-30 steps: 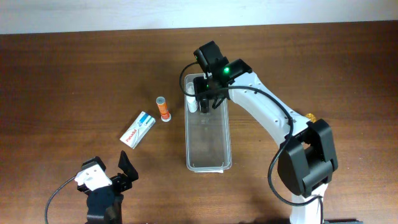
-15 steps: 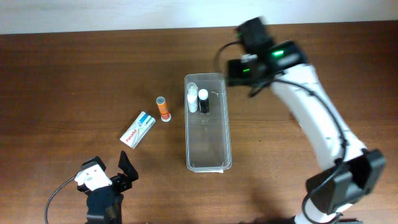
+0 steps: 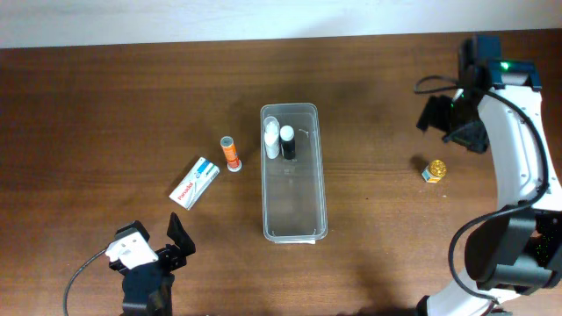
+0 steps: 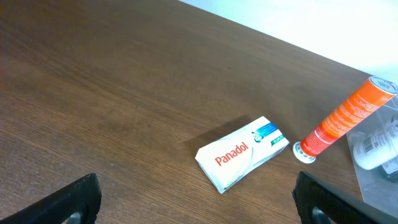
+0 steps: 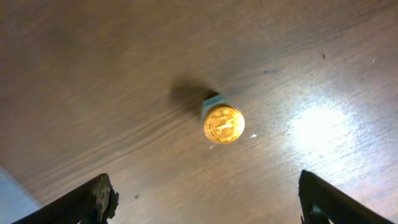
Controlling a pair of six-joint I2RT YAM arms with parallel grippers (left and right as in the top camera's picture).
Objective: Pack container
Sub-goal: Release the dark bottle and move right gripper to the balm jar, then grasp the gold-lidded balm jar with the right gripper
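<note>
My jaws stand wide apart on both sides and hold nothing: the left gripper [image 4: 205, 202] shows its two fingertips far out at the lower corners of its wrist view, and the right gripper [image 5: 211, 202] shows the same. Under me is a dark brown wooden table [image 3: 105, 105] with visible grain, and a pale strip of wall runs along its far edge. My left arm sits low by the near edge, towards the left corner, with its camera looking across the wood at a white Panadol box [image 4: 242, 160] and an orange tube [image 4: 343, 117] standing just beyond it. My right arm rises from the near right corner and reaches up along the right edge, a green light lit on its wrist. Its jaws hang above bare wood, with a small gold-capped bottle [image 5: 223, 124] standing below and between them. The container [image 3: 294, 197] lies in the middle of the worktop, its long sides running from far edge to near edge. A white bottle [image 3: 271, 139] and a black bottle with a white cap [image 3: 287, 142] stand side by side at its far end. It is well apart from my right jaws, off to their left, and well apart from my left jaws, which see only its corner at the right of their view.
</note>
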